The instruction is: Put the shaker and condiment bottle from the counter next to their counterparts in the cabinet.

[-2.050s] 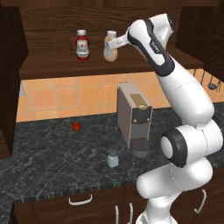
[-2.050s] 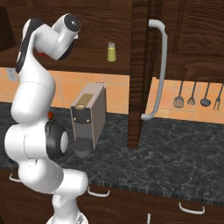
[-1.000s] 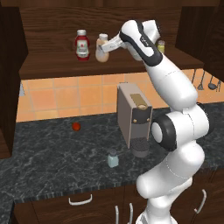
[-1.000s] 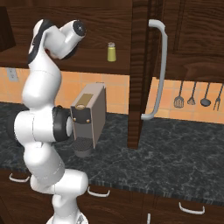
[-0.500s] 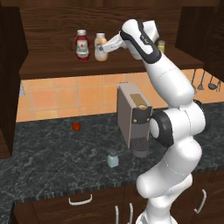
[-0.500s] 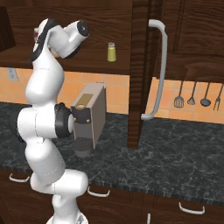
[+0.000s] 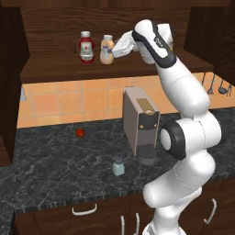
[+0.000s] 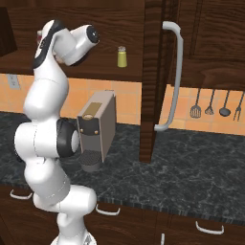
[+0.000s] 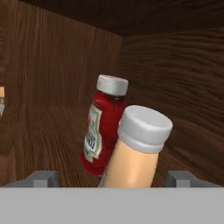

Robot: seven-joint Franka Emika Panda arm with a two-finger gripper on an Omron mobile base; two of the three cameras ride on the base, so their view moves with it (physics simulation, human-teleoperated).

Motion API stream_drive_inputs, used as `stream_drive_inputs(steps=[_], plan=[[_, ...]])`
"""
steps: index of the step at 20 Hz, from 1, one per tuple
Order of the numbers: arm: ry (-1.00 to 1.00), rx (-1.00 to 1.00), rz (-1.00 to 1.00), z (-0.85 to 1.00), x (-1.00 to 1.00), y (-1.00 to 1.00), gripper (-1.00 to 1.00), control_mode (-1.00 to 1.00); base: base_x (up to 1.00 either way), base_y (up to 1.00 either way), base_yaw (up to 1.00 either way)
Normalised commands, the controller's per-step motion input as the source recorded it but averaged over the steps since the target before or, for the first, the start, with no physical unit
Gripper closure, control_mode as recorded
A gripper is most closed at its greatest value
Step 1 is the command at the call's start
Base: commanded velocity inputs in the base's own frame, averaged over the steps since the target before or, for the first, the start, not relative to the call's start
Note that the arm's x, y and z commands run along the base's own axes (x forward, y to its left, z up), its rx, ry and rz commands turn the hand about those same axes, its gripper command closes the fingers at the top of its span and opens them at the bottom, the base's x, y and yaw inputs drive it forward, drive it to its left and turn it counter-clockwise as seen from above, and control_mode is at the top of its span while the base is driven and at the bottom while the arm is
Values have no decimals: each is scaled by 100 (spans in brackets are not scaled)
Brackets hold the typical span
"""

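The peach-orange condiment bottle [image 7: 107, 49] stands upright on the shelf of the dark wooden cabinet [image 7: 55, 71], just right of the red sauce bottle [image 7: 86, 47]. My gripper [image 7: 114, 50] is at the bottle's right side. In the hand view the condiment bottle [image 9: 133, 153] rises between my two fingertips [image 9: 41, 178], which stand wide apart with a gap on each side, so the gripper [image 9: 111, 180] is open. The red bottle [image 9: 100, 131] is just behind it. The pale blue-grey shaker [image 7: 118, 166] stands on the dark counter. The yellow-green shaker [image 8: 122, 56] sits further right on the shelf.
A brown coffee machine [image 7: 142, 124] stands on the counter under my arm. A small red object [image 7: 80, 132] lies near the tiled wall. The open cabinet door with a long silver handle [image 8: 172, 76] hangs to the right, and utensils [image 8: 210, 107] hang beyond it.
The arm carried the condiment bottle left along the shelf to the red bottle. The gripper then went from shut on it to open, and the bottle stands on its own.
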Motion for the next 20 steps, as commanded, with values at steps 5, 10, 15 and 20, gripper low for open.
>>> stream_drive_inputs(steps=[5,10,15,20], plan=[[-24,0,4,17,-57,0,-100,-100,0,0,0],[-15,0,0,29,-45,-20,-100,-100,0,0,0],[-2,-3,-6,23,-49,-49,-100,-100,0,0,0],[-2,-5,-21,0,-97,-34,-100,-100,0,0,0]])
